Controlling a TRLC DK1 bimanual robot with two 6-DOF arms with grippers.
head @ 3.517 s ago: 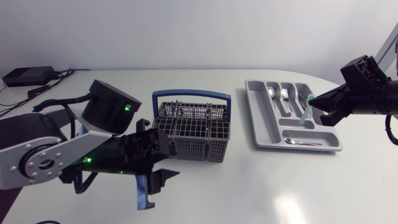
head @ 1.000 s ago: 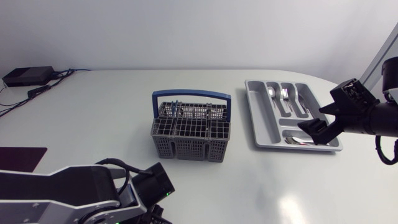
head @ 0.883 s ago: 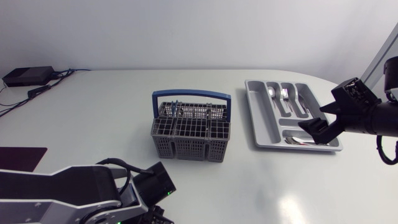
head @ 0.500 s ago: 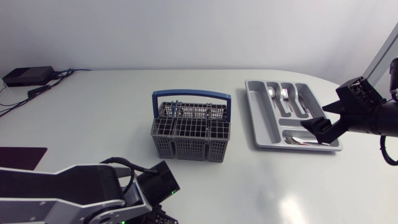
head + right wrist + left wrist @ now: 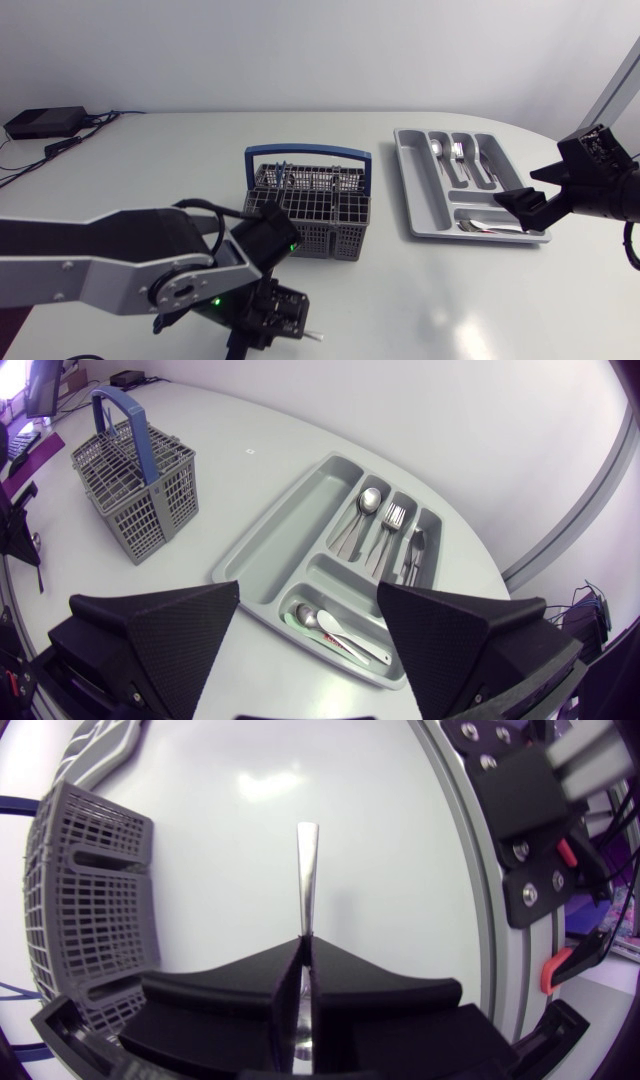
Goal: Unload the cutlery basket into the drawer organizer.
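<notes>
My left arm sits low at the near edge of the bench (image 5: 150, 170), in front of the basket (image 5: 307, 205) and a little to its left. The left pincer (image 5: 305, 945) is clamped tight on a utensil (image 5: 307, 880). Its fingers meet on the thin flat metal from both sides, and the free end pokes out ahead of them over bare bench. I cannot tell which kind of utensil it is, because the gripped end is hidden. From that wrist the grey mesh wall of the basket shows just beside the pincer. The basket stands upright mid-bench with its blue handle (image 5: 307, 153) raised, and a few pieces stick up in a back-row cell. The grey organizer (image 5: 425, 190) lies well apart to its right. Its narrow slots hold a spoon (image 5: 365, 500), a fork (image 5: 392, 520) and a third piece I cannot make out. More cutlery lies in the crosswise slot at the end nearest my right arm. The right pincer (image 5: 308, 590) hangs above that near end, fingers spread wide with nothing between them.
</notes>
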